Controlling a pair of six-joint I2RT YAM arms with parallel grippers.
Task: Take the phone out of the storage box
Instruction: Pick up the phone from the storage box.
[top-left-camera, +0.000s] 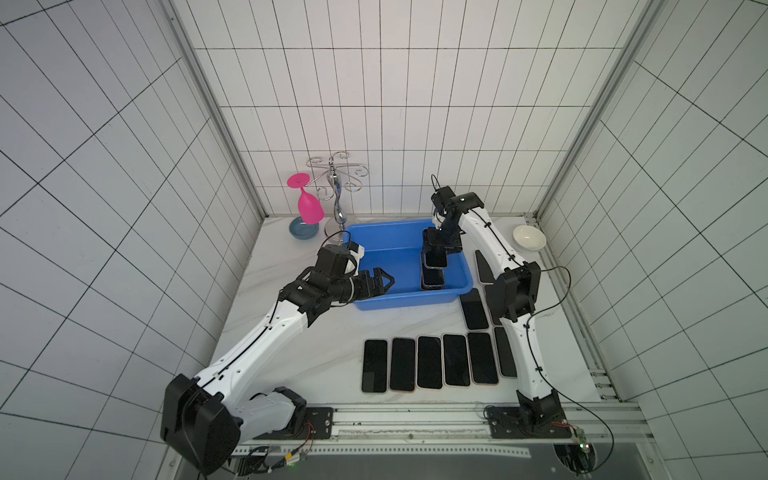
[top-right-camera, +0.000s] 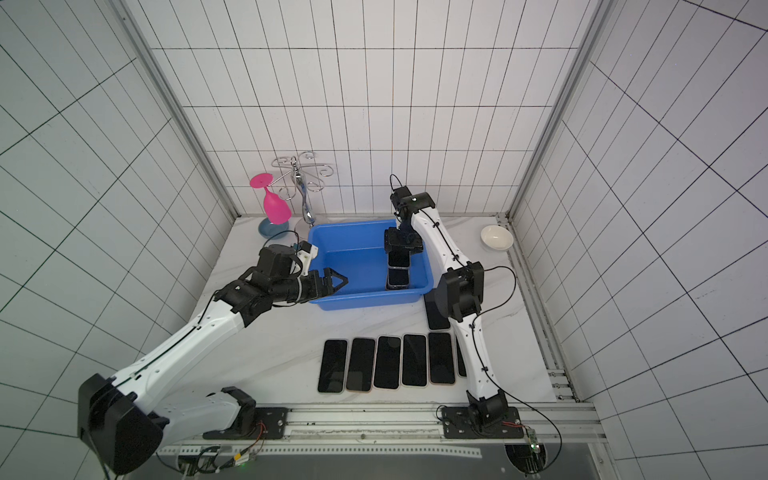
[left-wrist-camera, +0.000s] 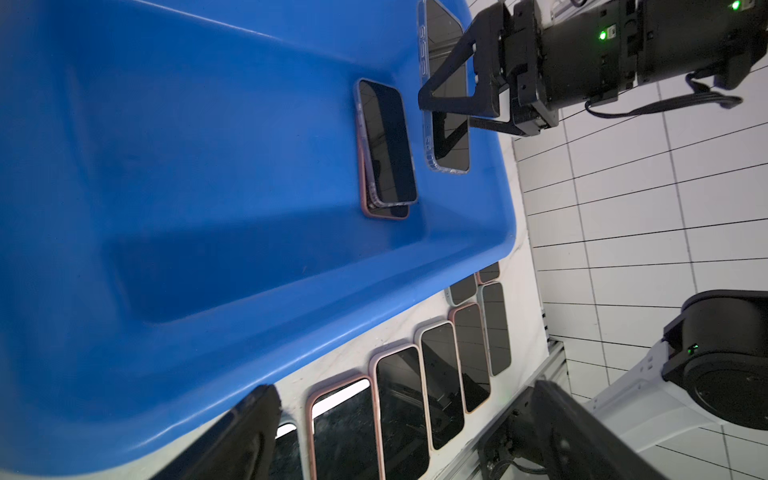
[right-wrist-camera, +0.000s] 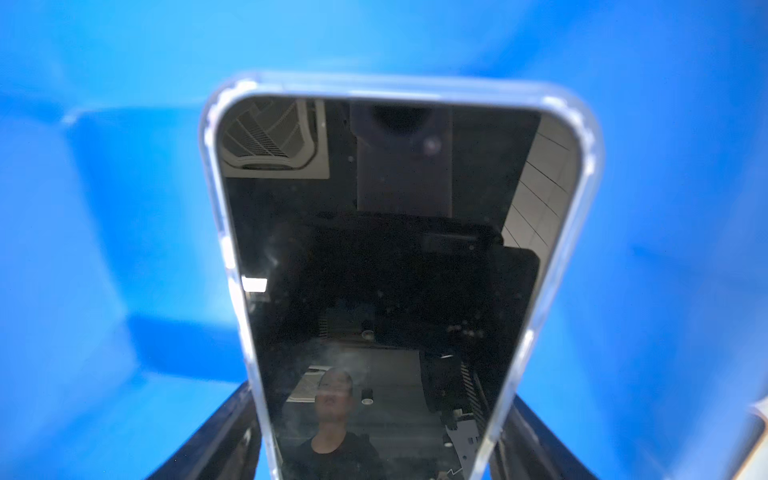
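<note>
Currently the right gripper (right-wrist-camera: 376, 451) is clamped on the long edges of a phone (right-wrist-camera: 395, 270). The phone is a glossy black slab, screen up, in a clear case with rounded corners. It hangs over the right side of the bright blue storage box (top-left-camera: 376, 300). Beside it, two stacked phones (left-wrist-camera: 386, 145) lie on the box floor, the lower one pink-edged. The left gripper (top-left-camera: 384, 282) hovers at the box's left rim, jaws spread wide, holding nothing.

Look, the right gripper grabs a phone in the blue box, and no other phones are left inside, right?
Not quite. The right gripper does grip a phone in the blue box, but two stacked phones lie on its floor, as the left wrist view shows.
</note>
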